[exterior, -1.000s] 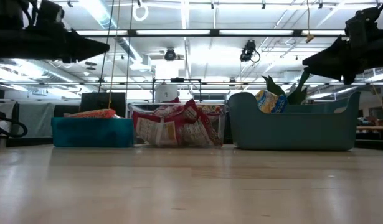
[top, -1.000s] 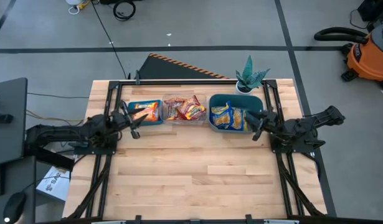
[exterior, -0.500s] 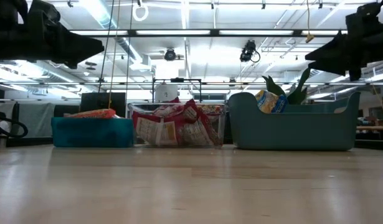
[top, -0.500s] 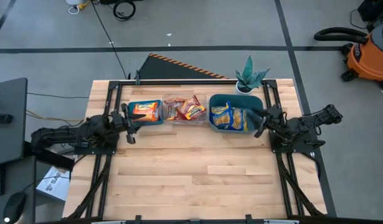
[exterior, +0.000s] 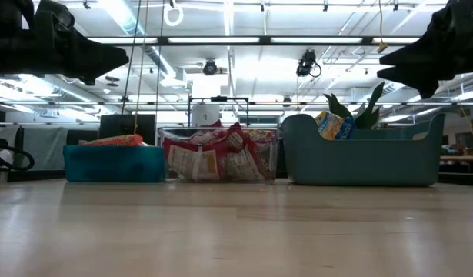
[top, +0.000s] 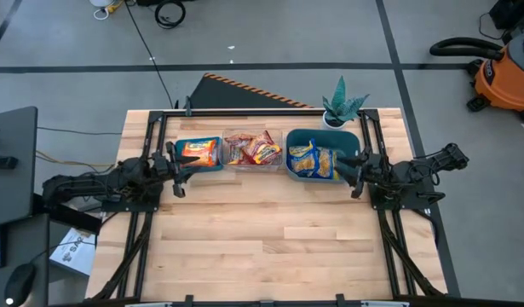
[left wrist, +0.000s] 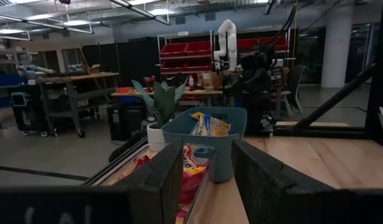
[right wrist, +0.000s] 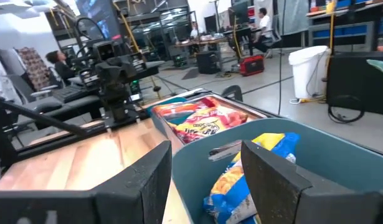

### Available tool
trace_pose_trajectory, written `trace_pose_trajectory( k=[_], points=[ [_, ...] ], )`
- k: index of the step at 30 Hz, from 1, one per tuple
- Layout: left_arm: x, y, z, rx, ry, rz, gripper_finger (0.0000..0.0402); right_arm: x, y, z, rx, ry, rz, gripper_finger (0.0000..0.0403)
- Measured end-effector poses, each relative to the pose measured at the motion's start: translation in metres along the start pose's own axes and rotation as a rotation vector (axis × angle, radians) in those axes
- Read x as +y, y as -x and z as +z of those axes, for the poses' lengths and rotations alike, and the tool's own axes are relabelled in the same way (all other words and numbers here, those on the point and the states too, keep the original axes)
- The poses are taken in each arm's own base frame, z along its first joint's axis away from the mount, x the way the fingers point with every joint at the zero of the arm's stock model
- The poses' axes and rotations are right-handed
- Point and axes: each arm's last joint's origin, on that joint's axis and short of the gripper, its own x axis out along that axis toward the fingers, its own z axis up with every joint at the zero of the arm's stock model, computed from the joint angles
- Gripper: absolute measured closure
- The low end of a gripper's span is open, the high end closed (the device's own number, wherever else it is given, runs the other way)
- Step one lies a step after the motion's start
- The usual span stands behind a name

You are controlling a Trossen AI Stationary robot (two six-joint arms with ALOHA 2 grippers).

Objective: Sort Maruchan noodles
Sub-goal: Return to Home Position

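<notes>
High view: light wooden table (top: 262, 239) carries no loose packets. Orange crinkly packets (top: 198, 152) in small teal plastic bin (top: 212, 168); red-orange packets (top: 253, 150) in clear plastic bin (top: 253, 131); yellow-and-blue packets (top: 309, 160) in large blue-grey plastic tub (top: 323, 132). Left gripper (top: 178, 170) just before small bin, right gripper (top: 354, 173) beside tub.

Low view: both arms high above bins.

Left wrist view: fingers (left wrist: 163, 180) apart, nothing between.

Right wrist view: fingers (right wrist: 147, 180) apart, empty, near tub rim.

Sorting looks done. For homing: draw back level, clear of rims.

Packet print unreadable.

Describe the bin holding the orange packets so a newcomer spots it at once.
Three bins stand in a row on the wooden table. Seen from above, the small teal bin is the leftmost, beside the clear bin. Unlike the taller teal bin at the other end, it holds orange packets.
</notes>
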Motion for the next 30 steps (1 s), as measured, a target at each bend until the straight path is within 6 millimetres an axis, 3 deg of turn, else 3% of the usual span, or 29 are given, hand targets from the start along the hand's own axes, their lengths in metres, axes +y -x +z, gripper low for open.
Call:
trace_pose_trajectory(
  k=[30],
  points=[
    [0.0, 0.0, -0.0003, 0.001, 0.0, 0.0, 0.026, 0.0005, 0.0, -0.0002, 0.004, 0.0, 0.018, 0.0204]
  ],
)
